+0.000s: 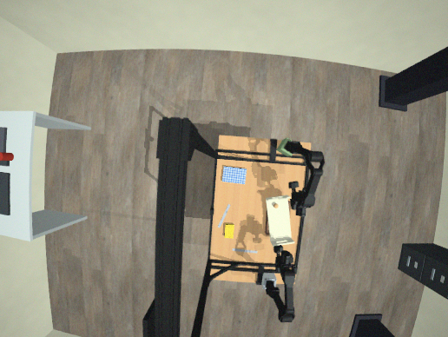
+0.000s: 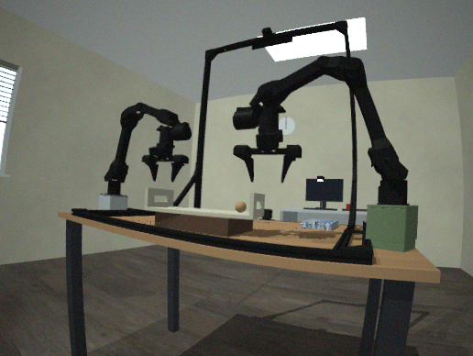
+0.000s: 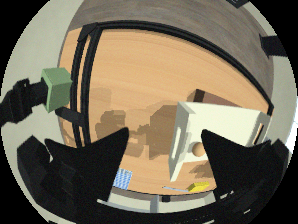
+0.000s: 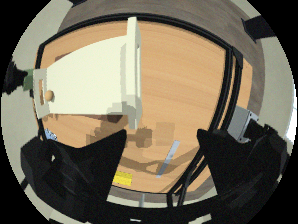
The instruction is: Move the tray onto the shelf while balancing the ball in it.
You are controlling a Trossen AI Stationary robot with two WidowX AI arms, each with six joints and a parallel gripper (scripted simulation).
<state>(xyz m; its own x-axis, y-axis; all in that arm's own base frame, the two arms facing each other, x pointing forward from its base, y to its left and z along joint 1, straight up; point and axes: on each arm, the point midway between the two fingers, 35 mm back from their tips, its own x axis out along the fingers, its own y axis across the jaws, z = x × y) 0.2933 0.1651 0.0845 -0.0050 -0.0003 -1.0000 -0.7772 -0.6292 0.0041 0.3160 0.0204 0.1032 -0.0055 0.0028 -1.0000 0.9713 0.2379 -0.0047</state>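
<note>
The tray sat on the brown shelf, near one long edge of the tabletop, with the ball aboard (toward the green-base end). Both the left gripper and right gripper were spread, empty and above it. Carrying, setting down and releasing looked done; perhaps only a little more clearance remained.
</note>
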